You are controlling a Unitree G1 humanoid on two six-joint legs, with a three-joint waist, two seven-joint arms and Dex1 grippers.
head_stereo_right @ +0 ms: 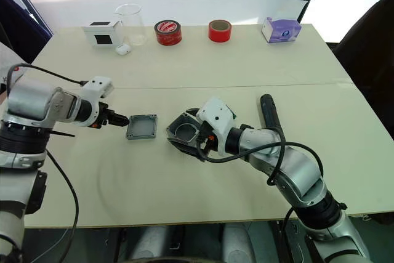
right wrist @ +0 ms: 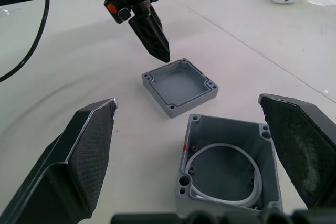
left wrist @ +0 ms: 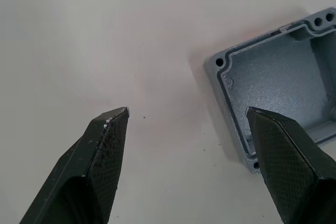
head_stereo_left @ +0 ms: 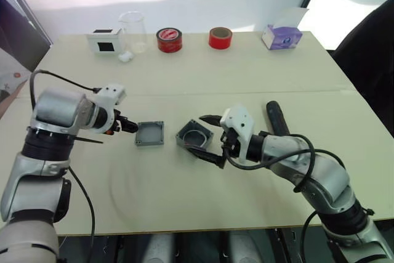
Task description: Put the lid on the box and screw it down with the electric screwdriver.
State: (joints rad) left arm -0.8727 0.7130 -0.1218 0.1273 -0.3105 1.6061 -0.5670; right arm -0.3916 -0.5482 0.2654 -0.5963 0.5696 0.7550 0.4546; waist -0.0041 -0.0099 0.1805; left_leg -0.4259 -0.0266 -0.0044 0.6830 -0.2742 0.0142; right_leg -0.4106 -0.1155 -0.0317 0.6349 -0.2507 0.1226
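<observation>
Left gripper (head_stereo_left: 131, 127), fingers apart, sits at the lid's (head_stereo_left: 150, 133) nine o'clock; straddle one rim squarely. Right gripper (head_stereo_left: 210, 140), fingers apart, brackets the box (head_stereo_left: 194, 136) without touching.

Silver-grey metallic arm shells with rounded joint housings and black rings between segments. White angular wrist housings behind both grippers. Left gripper (head_stereo_left: 130, 127): two black tapered fingers (left wrist: 105, 150) with cross-hatched pads; small orange-red fitting at the base, beside black hardware. Right gripper (head_stereo_left: 209, 140): two black wedge-shaped fingers (right wrist: 86, 145), same textured pads, one pad dusty and pale at the tip. Black cables looped loosely along both forearms, one arching over the left arm's upper housing, another curling around the right forearm.
</observation>
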